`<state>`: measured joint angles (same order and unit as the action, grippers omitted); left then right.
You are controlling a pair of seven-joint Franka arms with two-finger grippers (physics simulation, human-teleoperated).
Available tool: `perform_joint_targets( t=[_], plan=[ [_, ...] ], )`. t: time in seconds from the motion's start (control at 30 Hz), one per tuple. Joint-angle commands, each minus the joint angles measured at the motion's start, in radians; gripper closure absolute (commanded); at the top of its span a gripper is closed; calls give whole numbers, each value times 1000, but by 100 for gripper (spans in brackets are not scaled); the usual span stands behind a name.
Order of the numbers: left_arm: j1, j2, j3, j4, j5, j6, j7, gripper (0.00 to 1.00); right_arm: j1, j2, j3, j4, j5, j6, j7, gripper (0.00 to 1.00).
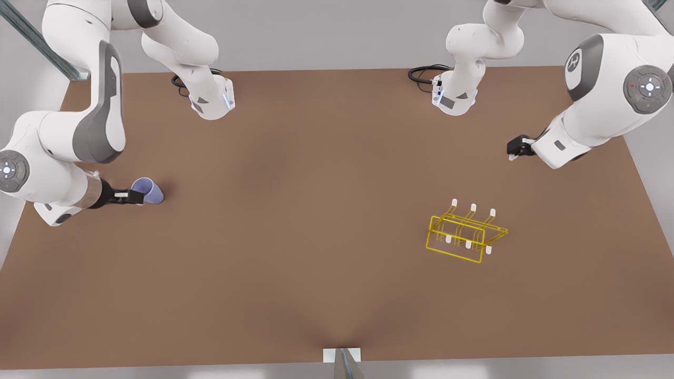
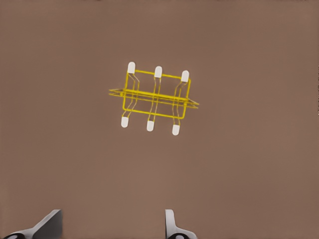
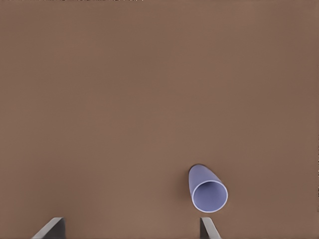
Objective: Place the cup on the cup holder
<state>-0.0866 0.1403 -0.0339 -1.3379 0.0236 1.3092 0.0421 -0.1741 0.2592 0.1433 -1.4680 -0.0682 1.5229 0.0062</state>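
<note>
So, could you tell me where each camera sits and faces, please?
Front view: high over the brown table, looking down; both white arms show, right claw by the small lavender-blue tapered cup, left claw near the yellow wire cup holder.
Left wrist view: on the left arm, facing down at the holder; open claw fingers show.
Right wrist view: likewise, over the cup.
Front shares both objects.
</note>
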Motion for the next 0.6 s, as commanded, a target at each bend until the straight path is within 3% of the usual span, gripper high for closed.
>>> perform_joint_targets(
  t=[0.0, 0.13, 0.3, 0.37, 0.57],
  plan=[
    [-2, -1, 0, 0, 1, 45, 97, 0, 4, -6, -1, -9, -7, 71, 11, 0],
    [-1, -2, 5, -9, 6, -8, 101, 0, 11, -11, 2, -35, -7, 72, 21, 0],
    [-1, -18, 0, -4, -5, -61, 105, 0, -45, -77, -1, -311, 11, 256, 18, 0],
    [-1, -19, 3, -1, -1, -77, 110, 0, -51, -190, -1, -523, 11, 370, 18, 0],
    [-1, -18, 3, -3, 4, -107, 108, 0, -116, -140, -2, -603, 13, 525, 8, 0]
  ],
)
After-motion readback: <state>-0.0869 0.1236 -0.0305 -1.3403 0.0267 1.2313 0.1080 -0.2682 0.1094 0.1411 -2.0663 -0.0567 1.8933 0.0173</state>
